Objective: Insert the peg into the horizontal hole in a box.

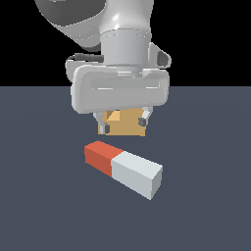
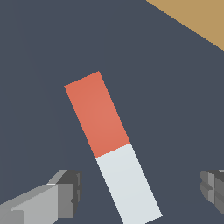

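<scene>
Peg (image 1: 123, 169): lies flat on the dark floor (image 1: 44, 206), in nobody's grasp. In the exterior view its long axis runs from about ten o'clock to four o'clock, red-orange part at the ten o'clock end, white-grey part at the four o'clock end.

Box (image 1: 123, 125): tan-orange, standing behind the peg, at twelve o'clock from it in the exterior view. Mostly hidden by the gripper body. The wrist view shows only one tan corner (image 2: 197, 17).

Hole: seen in the exterior view as a lighter recess in the box face, between the fingers near the left one; the box face is largely covered.

Gripper (image 1: 123, 125): hangs above the floor, fingers pointing down, at twelve o'clock from the peg's middle in the exterior view. Clear air shows between fingertips and peg.

Jaws: spread wide and holding nothing. In the wrist view the two fingers (image 2: 65, 194) stand well apart with the white-grey part of the peg (image 2: 128, 186) passing between them, touching neither.

Alignment: the peg lies slanted between the fingers rather than square to them, as the wrist view shows.

Done: nothing of the task proper, in my judgement. The peg is ungrasped and the box holds nothing visible.

Left: descent over the peg, closing on it, lifting, turning it level with the hole, and pushing it in.

Stage: I judge this an approach before grasping, very early in the work.
</scene>
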Tool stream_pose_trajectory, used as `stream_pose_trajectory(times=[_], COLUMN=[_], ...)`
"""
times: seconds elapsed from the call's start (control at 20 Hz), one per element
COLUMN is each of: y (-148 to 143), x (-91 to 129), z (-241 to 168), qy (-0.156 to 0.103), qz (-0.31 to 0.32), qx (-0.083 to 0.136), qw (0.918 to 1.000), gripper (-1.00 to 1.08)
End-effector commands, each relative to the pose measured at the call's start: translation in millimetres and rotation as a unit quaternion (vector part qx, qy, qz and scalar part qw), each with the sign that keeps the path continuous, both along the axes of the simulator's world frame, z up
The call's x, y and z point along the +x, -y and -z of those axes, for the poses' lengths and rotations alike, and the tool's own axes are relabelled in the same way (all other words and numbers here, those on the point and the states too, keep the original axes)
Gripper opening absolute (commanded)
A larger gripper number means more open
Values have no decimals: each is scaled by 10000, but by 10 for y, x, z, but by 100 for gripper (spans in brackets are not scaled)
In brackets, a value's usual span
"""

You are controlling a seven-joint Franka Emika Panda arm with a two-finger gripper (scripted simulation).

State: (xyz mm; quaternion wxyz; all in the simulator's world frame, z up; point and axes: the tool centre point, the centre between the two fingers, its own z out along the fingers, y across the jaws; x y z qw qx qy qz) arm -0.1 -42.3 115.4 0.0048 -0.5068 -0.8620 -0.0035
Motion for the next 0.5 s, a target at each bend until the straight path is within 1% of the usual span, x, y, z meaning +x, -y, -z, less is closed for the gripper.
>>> stream_pose_trajectory(times=[0.0, 0.2, 0.45], y=[65, 166, 272], x=[19, 62, 123], z=[64, 166, 278], qy=[6, 14, 23], qz=[-312, -806, -1347], qx=[-6, -17, -29], qw=[9995, 9967, 9909], gripper=[100, 100, 100])
